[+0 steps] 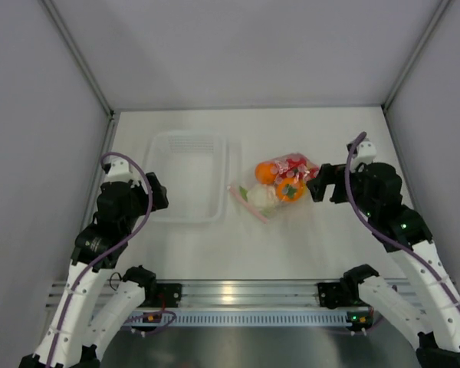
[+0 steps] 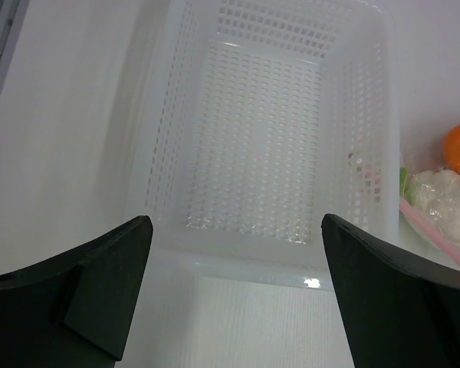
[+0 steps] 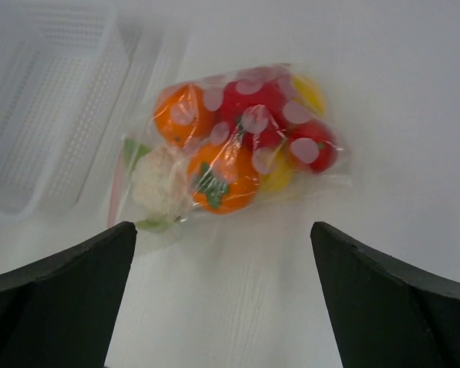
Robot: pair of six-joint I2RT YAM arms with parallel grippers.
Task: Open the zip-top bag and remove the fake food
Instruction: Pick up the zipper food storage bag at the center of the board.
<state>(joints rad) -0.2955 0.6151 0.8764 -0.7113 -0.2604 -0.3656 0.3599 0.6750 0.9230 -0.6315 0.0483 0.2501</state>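
We've got left tool [image 2: 234, 230] and right tool [image 3: 222, 230] spread apart, zip-top bag [image 1: 280, 186] mid white surface [image 1: 291, 245], grey walls [image 1: 31, 115] around.

The left arm [image 1: 80, 287] and right arm [image 1: 433, 280] rise from the near edge, elbows bent, wrists turned inward. The left gripper [image 1: 158, 192] sits low with its jaws spread wide, and the right gripper [image 1: 319, 182] (just as wide) holds nothing.
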